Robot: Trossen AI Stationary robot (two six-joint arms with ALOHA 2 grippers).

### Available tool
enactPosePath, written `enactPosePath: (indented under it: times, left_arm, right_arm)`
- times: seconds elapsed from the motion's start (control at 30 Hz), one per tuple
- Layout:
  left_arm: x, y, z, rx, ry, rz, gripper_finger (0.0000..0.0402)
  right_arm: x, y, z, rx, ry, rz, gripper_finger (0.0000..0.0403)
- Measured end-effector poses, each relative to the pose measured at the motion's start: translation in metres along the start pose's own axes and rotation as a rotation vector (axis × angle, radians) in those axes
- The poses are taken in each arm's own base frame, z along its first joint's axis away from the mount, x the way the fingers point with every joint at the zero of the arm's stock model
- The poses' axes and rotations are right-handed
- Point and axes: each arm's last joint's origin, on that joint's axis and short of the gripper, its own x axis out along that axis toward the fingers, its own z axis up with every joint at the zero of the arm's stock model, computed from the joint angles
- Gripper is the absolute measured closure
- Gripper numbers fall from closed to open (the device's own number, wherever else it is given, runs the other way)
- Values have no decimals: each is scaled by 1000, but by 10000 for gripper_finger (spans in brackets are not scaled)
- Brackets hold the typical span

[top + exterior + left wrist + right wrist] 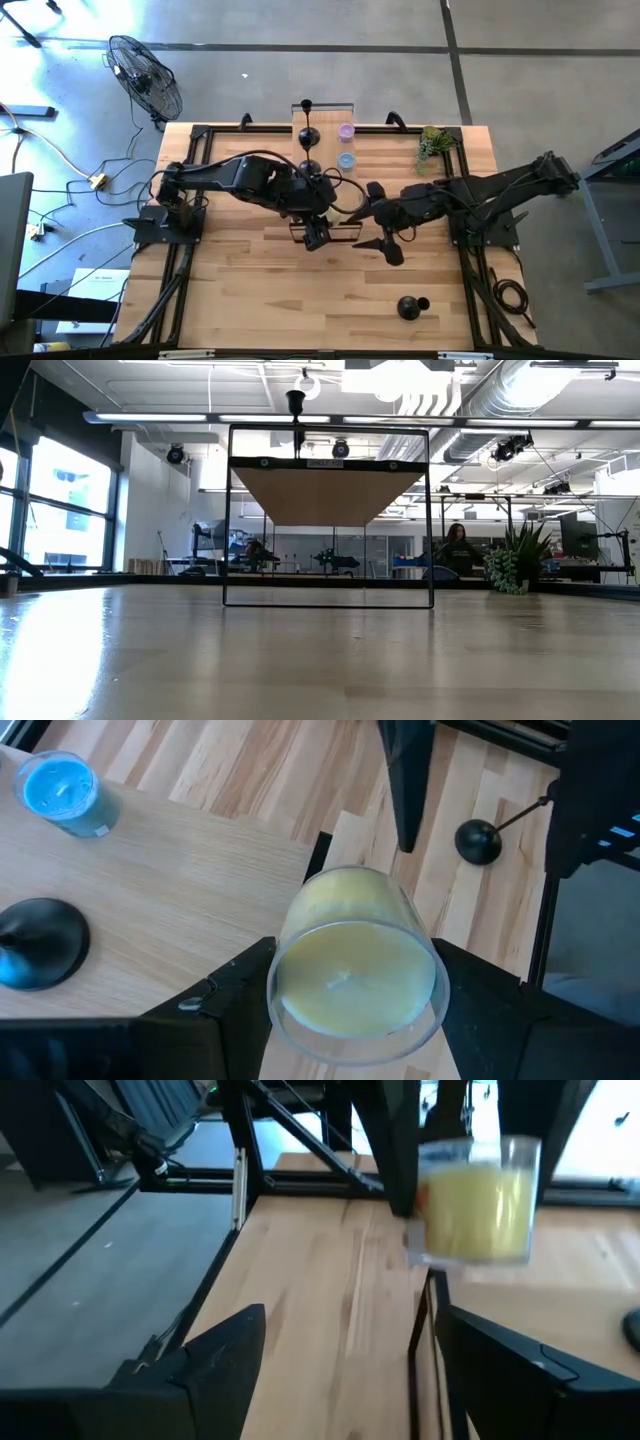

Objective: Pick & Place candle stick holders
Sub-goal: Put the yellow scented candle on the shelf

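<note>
The left tool is grasping a glass candle jar of yellow wax. The right tool hangs released, facing it. One candle stick holder lies tipped well to the near right of the jar on the desk.

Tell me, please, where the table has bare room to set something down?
The near-left wood, left of the fallen candle stick holder, is bare. It is crowded mid-table, around the left gripper holding the yellow jar candle, and by the shelf.
</note>
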Motion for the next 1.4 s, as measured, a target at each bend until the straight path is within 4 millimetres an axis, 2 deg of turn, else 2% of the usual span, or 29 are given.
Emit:
enactPosePath:
  times: [0.13, 0.43, 0.67, 0.9, 1.17, 1.4]
  left_arm:
    - [0, 0, 0, -6, 0, 0, 178]
    - [0, 0, 0, -11, 2, 0, 178]
    - [0, 2, -3, -28, 32, 18, 178]
    - [0, 2, -4, -40, 42, 24, 178]
    - [0, 2, -4, -40, 42, 24, 178]
    - [0, 2, -4, -39, 42, 24, 178]
  right_arm:
    - [0, -7, -2, 64, 39, 36, 101]
    - [1, -7, 7, 11, -55, 40, 93]
    - [1, -8, 7, -15, -64, 20, 88]
    - [1, -10, 7, -12, -60, 12, 58]
    - [1, -16, 7, 79, -56, -22, 10]
    - [0, -16, 7, 81, -57, -22, 4]
